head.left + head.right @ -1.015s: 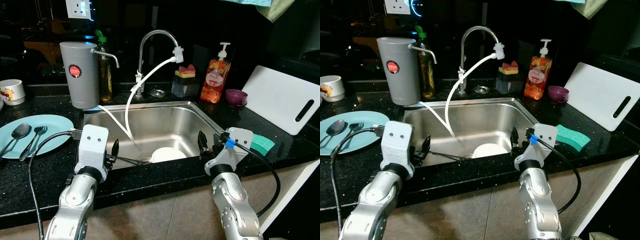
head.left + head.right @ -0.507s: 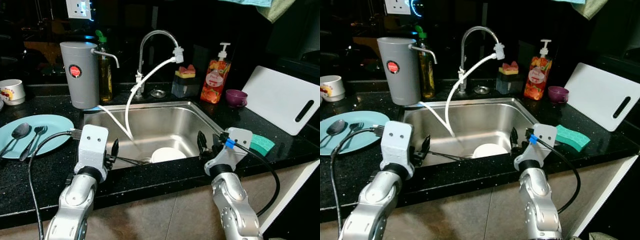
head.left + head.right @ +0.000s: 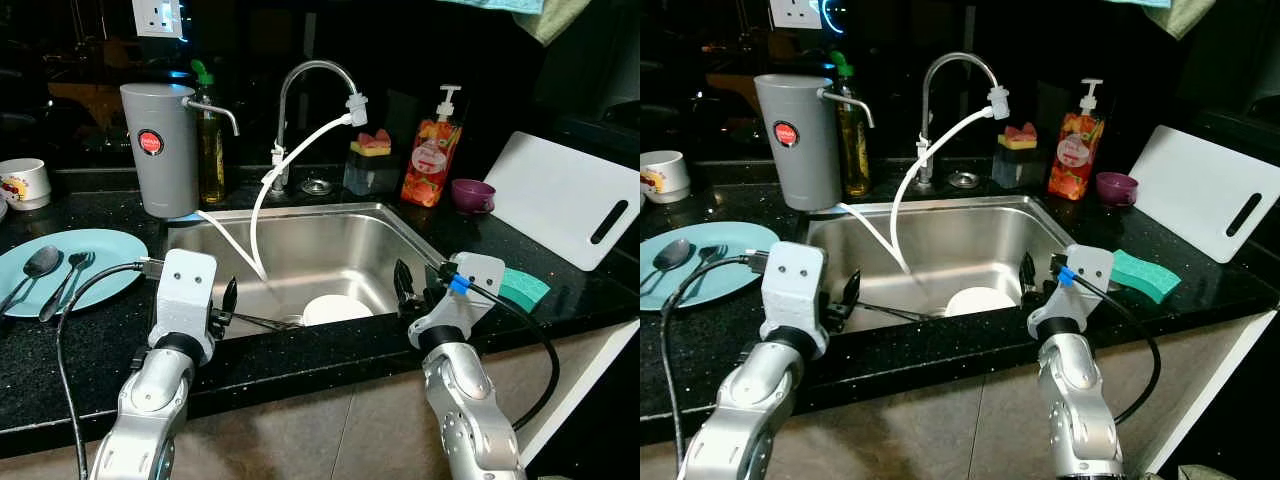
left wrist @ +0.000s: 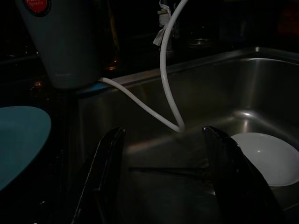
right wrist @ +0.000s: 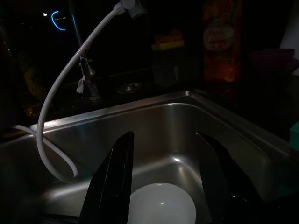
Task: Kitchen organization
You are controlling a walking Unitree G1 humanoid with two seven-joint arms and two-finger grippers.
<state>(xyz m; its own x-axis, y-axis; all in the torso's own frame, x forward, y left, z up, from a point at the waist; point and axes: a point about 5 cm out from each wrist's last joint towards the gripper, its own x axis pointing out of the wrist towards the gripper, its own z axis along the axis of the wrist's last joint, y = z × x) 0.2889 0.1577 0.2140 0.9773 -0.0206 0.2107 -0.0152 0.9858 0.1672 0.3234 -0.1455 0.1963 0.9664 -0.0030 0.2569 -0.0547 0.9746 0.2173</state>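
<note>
A white bowl lies at the bottom of the steel sink, beside a thin dark utensil. My left gripper hovers open over the sink's front left edge. My right gripper is open too, held over the front right edge, a little to the right of the bowl. Both wrist views look into the basin at the bowl, with nothing between the black fingers. A blue plate with a spoon and a fork rests on the counter at the left.
A grey water filter, oil bottle, tap with white hose, sponge holder, soap bottle and purple cup line the back. White cutting board and green sponge at right; mug far left.
The camera has not shifted. Both grippers stay open at the sink's front edge, with no clear movement of any object.
</note>
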